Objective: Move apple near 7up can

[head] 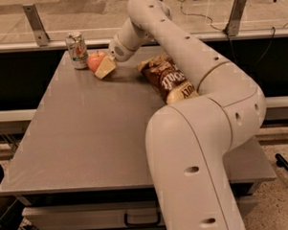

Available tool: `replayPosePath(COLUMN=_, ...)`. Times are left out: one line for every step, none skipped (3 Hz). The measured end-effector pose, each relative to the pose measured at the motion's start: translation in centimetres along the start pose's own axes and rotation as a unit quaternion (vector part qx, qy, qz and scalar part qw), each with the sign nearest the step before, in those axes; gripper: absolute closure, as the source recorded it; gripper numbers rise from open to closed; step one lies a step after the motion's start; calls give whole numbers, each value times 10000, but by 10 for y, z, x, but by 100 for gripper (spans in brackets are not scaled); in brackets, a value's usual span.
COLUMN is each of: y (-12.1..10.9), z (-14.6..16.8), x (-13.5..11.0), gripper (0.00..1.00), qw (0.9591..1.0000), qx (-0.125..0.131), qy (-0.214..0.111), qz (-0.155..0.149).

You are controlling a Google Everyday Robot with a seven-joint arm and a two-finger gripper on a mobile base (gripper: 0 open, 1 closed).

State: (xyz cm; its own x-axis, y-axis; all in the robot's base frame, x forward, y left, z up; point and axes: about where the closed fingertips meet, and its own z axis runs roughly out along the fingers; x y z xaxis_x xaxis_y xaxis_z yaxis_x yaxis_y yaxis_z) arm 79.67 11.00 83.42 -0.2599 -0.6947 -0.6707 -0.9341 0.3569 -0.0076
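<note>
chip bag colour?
Brown chip bag with pale lettering, best in the camera view. The gripper is at the apple beside the 7up can.

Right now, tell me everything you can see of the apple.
The apple is round and red-pink, with smooth-looking skin and a short stem pointing up. It sits upright on the grey table near the far edge, right beside the 7up can. Whether the two touch cannot be told. The gripper is against the apple's side away from the can and covers part of it.
</note>
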Motion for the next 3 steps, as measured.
replayPosePath(y=0, z=0, x=0, gripper=11, qw=10000, qx=-2, qy=1, qz=0)
replayPosePath(y=1, z=3, x=0, gripper=0, qw=10000, qx=-21, qy=11, qz=0)
replayPosePath(y=1, z=3, x=0, gripper=0, qw=10000, qx=-22, qy=11, qz=0)
